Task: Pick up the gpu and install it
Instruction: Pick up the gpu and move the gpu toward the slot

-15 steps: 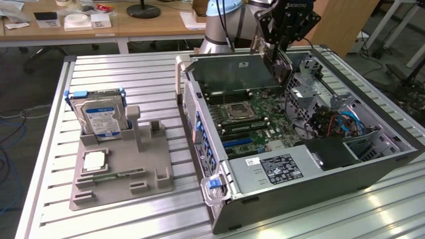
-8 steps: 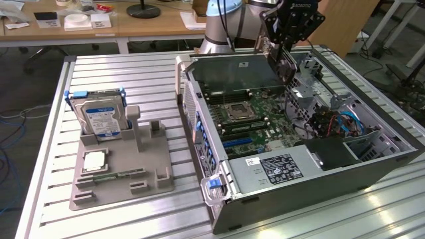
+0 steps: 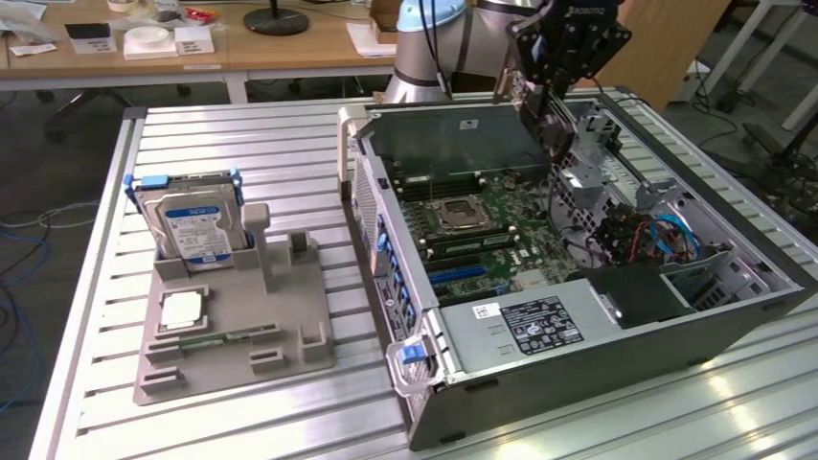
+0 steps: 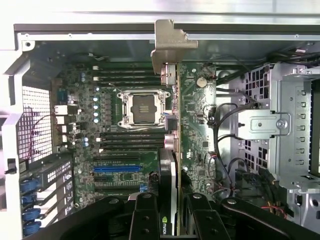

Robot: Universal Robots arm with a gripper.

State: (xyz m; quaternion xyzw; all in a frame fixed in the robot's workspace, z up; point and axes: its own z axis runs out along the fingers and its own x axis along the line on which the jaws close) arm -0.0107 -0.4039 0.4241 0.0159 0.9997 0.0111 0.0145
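One step is in hand, the carry toward the slot: the gpu (image 4: 167,175) is gripped edge-on between jaws closed partway onto it, and is held above the motherboard (image 4: 195,115), beside its processor socket (image 4: 142,109). Seating is judged not yet begun. The card's lower edge must be lined up with the motherboard's blue expansion slot (image 4: 117,168) and lowered squarely.
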